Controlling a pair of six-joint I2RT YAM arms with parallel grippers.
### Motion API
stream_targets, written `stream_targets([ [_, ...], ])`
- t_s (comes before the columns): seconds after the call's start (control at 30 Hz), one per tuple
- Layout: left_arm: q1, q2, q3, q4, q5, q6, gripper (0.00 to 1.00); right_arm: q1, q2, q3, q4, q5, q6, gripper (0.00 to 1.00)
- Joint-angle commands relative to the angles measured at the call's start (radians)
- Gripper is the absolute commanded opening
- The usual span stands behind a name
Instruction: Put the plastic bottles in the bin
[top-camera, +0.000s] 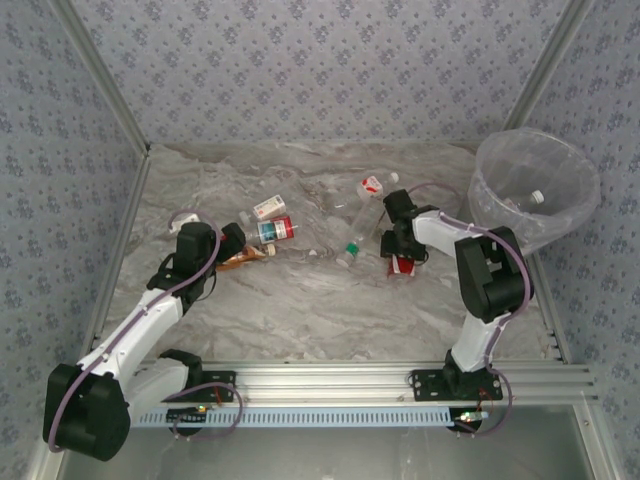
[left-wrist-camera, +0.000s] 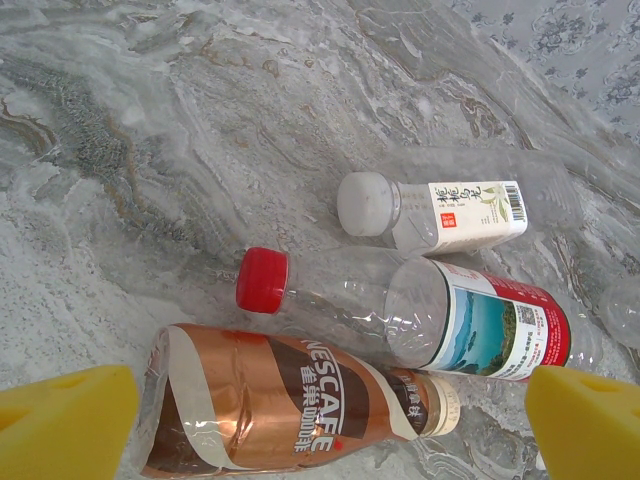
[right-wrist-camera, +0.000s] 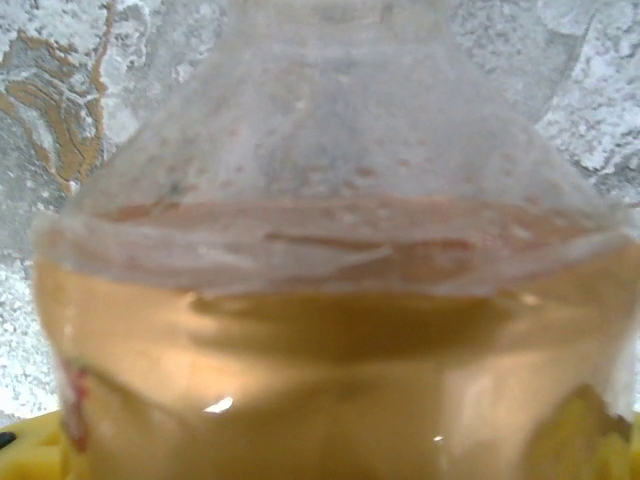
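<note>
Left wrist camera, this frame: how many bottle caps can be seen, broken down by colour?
white cap: 1
red cap: 1
cream cap: 1, on the copper-brown bottle
Total: 3

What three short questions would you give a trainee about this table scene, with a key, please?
1. True or false: the bin lies on its side.
2. In the left wrist view, which colour is the cap of the clear bottle next to the brown Nescafe bottle? A red, B green, C blue.
3. Fill in: the left claw is ____ (open or shut).
Key: 1 false, it stands upright; 2 A; 3 open.
</note>
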Motion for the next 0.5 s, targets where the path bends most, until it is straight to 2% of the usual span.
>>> stream_targets([
  [0.0, 0.004, -0.014, -0.006, 0.004, -0.008, -0.012, 0.99, 0.004, -0.063, -0.021, 0.008, 0.032, 0.011, 0.63],
  [0.27, 0.004, -0.012, -0.004, 0.009, 0.006, -0.01, 0.99, 0.011, -0.157, -0.042, 0.021, 0.048, -0.001, 0.6],
  [0.47, 0.004, -0.032, -0.027, 0.097, 0.103, 0.017, 0.99, 0.027, -0.269, -0.049, 0.036, 0.068, -0.015, 0.59],
])
